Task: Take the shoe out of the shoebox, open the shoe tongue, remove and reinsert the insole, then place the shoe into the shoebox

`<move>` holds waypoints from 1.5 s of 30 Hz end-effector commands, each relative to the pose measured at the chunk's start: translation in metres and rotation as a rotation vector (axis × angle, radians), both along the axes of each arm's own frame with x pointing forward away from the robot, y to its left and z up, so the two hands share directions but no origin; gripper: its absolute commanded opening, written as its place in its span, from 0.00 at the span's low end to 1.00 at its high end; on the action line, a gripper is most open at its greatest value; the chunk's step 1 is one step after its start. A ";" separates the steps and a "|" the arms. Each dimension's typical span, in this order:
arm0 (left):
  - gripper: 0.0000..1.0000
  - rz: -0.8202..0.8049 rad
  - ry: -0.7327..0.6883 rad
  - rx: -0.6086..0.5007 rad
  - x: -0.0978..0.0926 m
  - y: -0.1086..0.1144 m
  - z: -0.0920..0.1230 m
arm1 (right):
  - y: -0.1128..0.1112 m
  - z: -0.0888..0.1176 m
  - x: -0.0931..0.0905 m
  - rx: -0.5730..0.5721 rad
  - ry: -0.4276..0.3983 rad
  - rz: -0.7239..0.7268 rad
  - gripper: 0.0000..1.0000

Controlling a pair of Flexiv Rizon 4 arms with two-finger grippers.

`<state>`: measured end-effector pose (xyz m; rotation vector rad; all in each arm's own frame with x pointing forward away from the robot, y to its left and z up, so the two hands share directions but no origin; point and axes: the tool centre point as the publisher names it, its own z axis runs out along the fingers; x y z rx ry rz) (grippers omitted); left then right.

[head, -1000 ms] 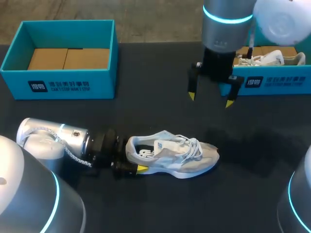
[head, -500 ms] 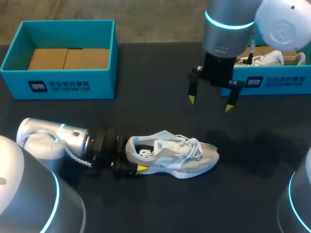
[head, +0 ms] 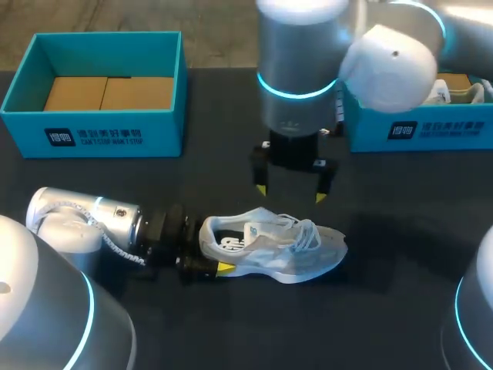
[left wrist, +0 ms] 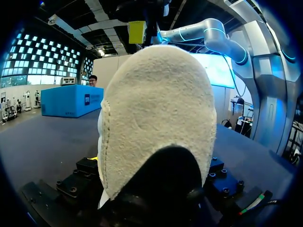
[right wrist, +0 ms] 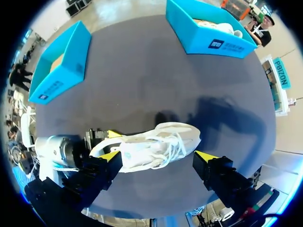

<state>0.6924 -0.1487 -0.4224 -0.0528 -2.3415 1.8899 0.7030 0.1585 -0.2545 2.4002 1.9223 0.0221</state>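
A white and grey shoe [head: 269, 247] stands upright on the dark table, toe pointing right. My left gripper [head: 214, 248] is shut on its heel, one yellow tip showing at the near side of the sole. In the left wrist view the fuzzy heel [left wrist: 156, 109] fills the space between the fingers. My right gripper [head: 290, 193] hangs open just above and behind the laces, touching nothing. In the right wrist view the shoe [right wrist: 151, 146] lies below and between the open right gripper [right wrist: 157, 156] fingers, with the left gripper [right wrist: 102, 142] at its heel.
A teal shoebox [head: 92, 127] with brown cardboard inside stands at the back left. A second teal box [head: 416, 131] at the back right holds another white shoe [head: 454, 91]. Bare dark table lies in front of and to the right of the shoe.
My right arm has swung left and down from beside the right box to just over the shoe, fingers still open. The left arm and the shoe have not moved.
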 end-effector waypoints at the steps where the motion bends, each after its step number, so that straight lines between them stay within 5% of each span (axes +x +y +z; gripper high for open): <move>1: 0.00 0.000 0.000 0.002 0.000 0.000 0.000 | 0.042 -0.007 -0.010 -0.146 -0.016 -0.063 1.00; 15: 0.00 0.000 0.000 0.002 0.000 0.000 0.000 | 0.066 -0.038 -0.022 -0.204 0.041 -0.056 1.00; 30: 0.00 0.000 0.000 0.002 0.000 0.000 0.000 | 0.077 -0.061 -0.030 -0.357 -0.004 -0.116 1.00; 45: 0.00 0.000 0.000 0.002 0.000 0.000 0.000 | 0.054 -0.089 -0.021 -0.307 -0.046 -0.156 1.00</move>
